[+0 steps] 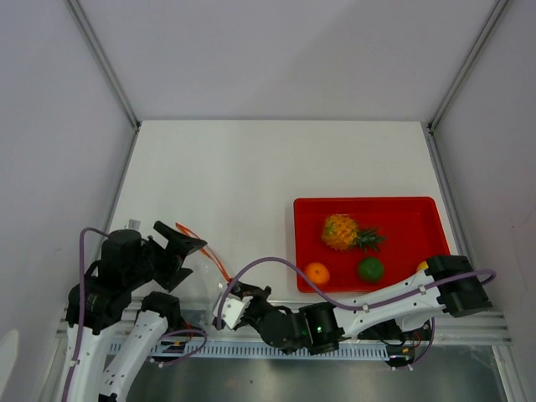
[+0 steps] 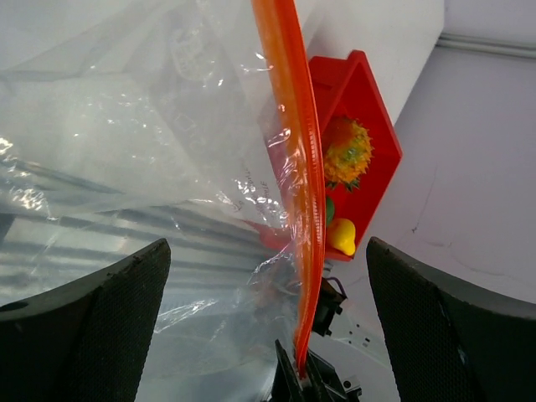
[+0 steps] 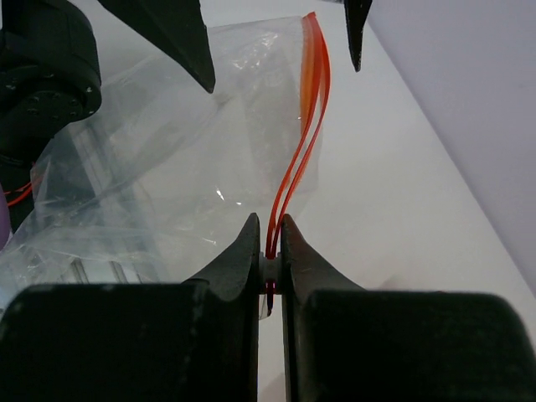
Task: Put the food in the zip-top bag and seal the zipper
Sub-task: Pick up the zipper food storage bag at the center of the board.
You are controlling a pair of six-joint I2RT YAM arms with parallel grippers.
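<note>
The right pincer (image 3: 270,230) is nipped tight on the near end of the zipper (image 3: 311,100), both lips together. The left pincer (image 2: 268,276) gapes fully wide, empty, straddling the strip farther along. I'd say it should close on one lip only, so the bag (image 2: 151,126) can be drawn open. The right arm stretches low along the near edge of the counter (image 1: 251,167). The left is folded over the bag, near-left. The food (image 1: 339,232) lies in the tray (image 1: 419,209).

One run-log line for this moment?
left gripper open around zipper | right gripper shut on zipper | food in red tray | zip-top bag unsealed
</note>
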